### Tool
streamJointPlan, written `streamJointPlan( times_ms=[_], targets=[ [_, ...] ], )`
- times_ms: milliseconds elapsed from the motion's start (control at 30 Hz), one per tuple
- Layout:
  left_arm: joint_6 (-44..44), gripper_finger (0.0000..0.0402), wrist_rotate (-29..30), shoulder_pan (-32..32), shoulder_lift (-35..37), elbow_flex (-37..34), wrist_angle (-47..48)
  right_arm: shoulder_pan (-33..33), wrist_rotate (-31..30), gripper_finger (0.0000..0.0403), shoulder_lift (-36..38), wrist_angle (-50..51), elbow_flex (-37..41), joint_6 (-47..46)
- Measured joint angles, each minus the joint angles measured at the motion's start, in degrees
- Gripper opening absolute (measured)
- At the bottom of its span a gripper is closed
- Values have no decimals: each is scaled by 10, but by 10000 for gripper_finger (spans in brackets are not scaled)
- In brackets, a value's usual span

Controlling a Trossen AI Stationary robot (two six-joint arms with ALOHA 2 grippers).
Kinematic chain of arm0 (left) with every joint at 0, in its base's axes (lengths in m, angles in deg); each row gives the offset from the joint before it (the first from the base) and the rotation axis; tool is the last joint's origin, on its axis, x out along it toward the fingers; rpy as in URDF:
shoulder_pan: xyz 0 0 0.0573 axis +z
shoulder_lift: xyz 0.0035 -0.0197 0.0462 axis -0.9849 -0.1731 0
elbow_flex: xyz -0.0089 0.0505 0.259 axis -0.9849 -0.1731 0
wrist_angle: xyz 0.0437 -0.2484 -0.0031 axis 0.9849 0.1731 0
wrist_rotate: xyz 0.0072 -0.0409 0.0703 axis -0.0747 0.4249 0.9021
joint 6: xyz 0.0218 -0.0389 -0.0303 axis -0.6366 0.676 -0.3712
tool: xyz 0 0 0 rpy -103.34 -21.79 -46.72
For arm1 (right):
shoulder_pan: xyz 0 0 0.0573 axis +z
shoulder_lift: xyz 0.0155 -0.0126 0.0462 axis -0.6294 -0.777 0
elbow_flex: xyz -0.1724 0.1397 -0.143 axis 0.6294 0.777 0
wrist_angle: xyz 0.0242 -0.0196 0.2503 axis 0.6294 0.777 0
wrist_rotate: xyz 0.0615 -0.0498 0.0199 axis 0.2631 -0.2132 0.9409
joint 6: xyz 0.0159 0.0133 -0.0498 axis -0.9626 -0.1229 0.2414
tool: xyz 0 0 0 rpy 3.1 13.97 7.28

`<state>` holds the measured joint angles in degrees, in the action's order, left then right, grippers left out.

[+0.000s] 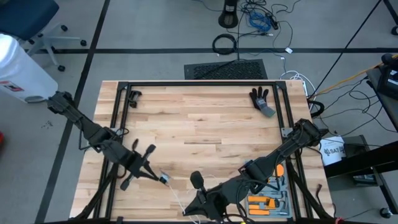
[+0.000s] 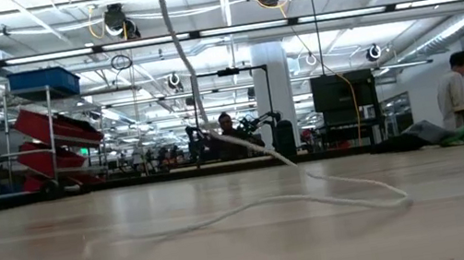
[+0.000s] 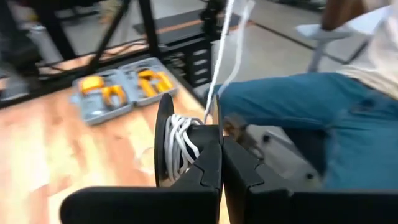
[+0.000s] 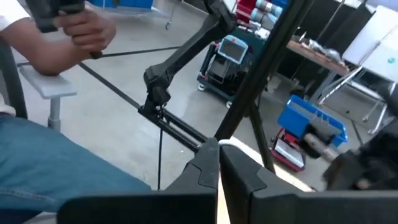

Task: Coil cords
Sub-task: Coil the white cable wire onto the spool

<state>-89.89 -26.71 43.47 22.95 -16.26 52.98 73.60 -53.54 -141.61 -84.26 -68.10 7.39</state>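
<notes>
The small black reel (image 3: pixel 163 140) with white cord wound on its core (image 3: pixel 180 146) sits at my left gripper (image 3: pixel 219 140), which is shut on it over the near left of the table (image 1: pixel 161 178). The thin white cord (image 1: pixel 177 198) runs from the reel toward my right gripper (image 1: pixel 191 210), which is shut at the table's near edge. In the low view a slack loop of the cord (image 2: pixel 317 198) lies on the table, and one strand (image 2: pixel 178 36) rises out of the picture. My left gripper pinches the rim of one of the reel's black discs (image 3: pixel 216 118) between its two fingers. The wound coil sits beside the fingers, and the reel stands on edge. A strand of cord (image 3: pixel 222 43) leads away from it past the fingertips. My right gripper is shut with a short piece of white cord (image 4: pixel 239 147) showing right at its fingertips. The fingers themselves hide the rest of the hold.
An open grey tool case with orange tools (image 1: pixel 268 203) lies at the near right. A black glove (image 1: pixel 261 98) lies at the far right and a small black thing (image 1: pixel 132 96) at the far left. Black frame rails (image 1: pixel 199 83) edge the table. A seated person in jeans (image 3: pixel 311 106) is beyond the near edge.
</notes>
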Motion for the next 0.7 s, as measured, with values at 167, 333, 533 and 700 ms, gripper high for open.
streamJointPlan(
  times_ms=[167, 333, 533, 700],
  targets=[
    [0, 2, -81, 21, -40, 0, -50, 0, -35, 0, 0, 6, 0, 15],
    [-1, 2, -120, 49, -72, 0, -62, 0, -121, 0, 0, 12, 0, 37],
    [-2, 2, -180, 75, -100, 0, -86, -1, -226, 0, 0, 18, 0, 70],
    [-20, 2, -235, 79, -106, 0, -127, -7, -244, 0, 0, 49, 0, 77]
  ],
)
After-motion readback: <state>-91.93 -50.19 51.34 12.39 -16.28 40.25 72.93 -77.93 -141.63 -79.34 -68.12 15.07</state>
